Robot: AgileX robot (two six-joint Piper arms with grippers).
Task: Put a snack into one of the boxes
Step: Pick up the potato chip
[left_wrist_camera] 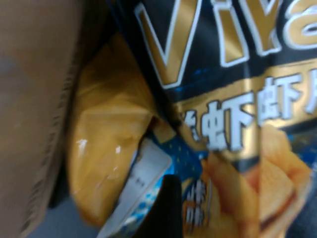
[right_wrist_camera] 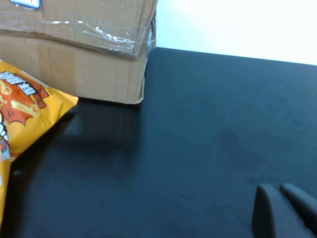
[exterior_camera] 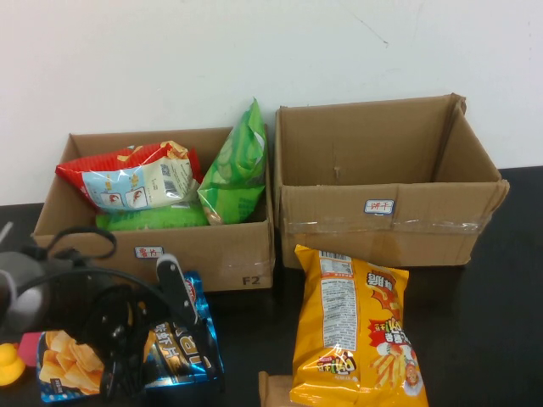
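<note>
A blue and black snack bag (exterior_camera: 182, 348) with pictured chips lies on the black table at the front left, before the left box (exterior_camera: 212, 254). My left gripper (exterior_camera: 144, 335) is down over this bag with its jaws apart, one finger (exterior_camera: 176, 287) along the bag's far edge. In the left wrist view the bag (left_wrist_camera: 237, 99) fills the middle and right and only one dark finger (left_wrist_camera: 169, 208) shows. An orange snack bag (exterior_camera: 356, 331) lies in front of the empty right box (exterior_camera: 424, 229). My right gripper (right_wrist_camera: 282, 206) is shut and empty above bare table; it is out of the high view.
The left box holds a red and white bag (exterior_camera: 127, 178) and green bags (exterior_camera: 237, 165). A yellow toy (exterior_camera: 8, 365) and a pink object (exterior_camera: 30, 348) sit at the front left edge. The orange bag's corner (right_wrist_camera: 20, 114) and right box wall (right_wrist_camera: 89, 64) show in the right wrist view.
</note>
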